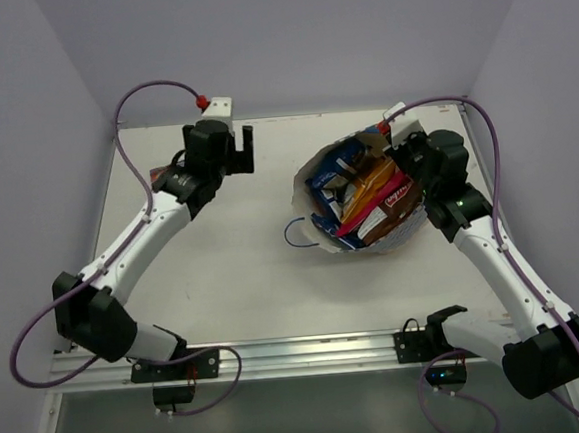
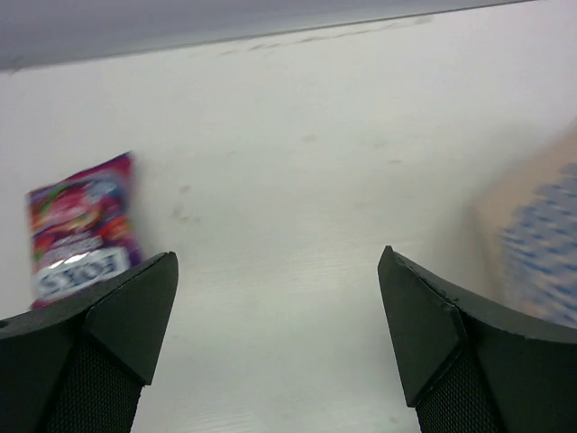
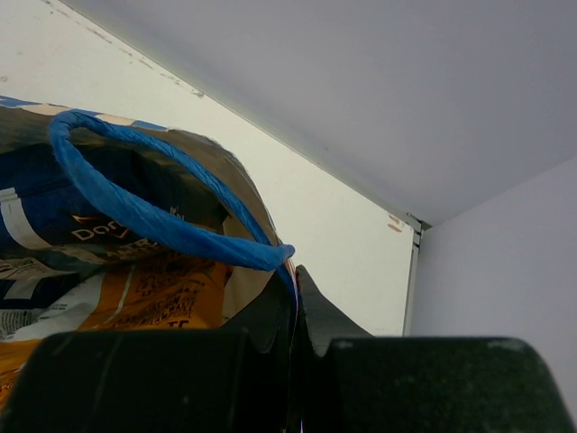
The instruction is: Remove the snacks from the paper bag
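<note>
The paper bag (image 1: 321, 236) lies open at the right of the table, white with a blue check pattern. Inside it I see a blue packet (image 1: 329, 178), an orange-yellow packet (image 1: 372, 178) and a pink-red packet (image 1: 389, 201). My right gripper (image 1: 403, 153) is shut on the bag's far rim (image 3: 257, 302), beside a blue cord handle (image 3: 153, 212); the orange-yellow packet (image 3: 153, 289) shows below it. My left gripper (image 1: 239, 152) is open and empty over the back left of the table. A small pink-purple packet (image 2: 79, 230) lies on the table left of its fingertips (image 2: 149, 289). The bag (image 2: 541, 244) shows blurred at the right.
The second blue cord handle (image 1: 296, 234) lies on the table at the bag's left side. The back wall runs close behind both grippers, and the table's right edge (image 1: 480, 151) is near the right arm.
</note>
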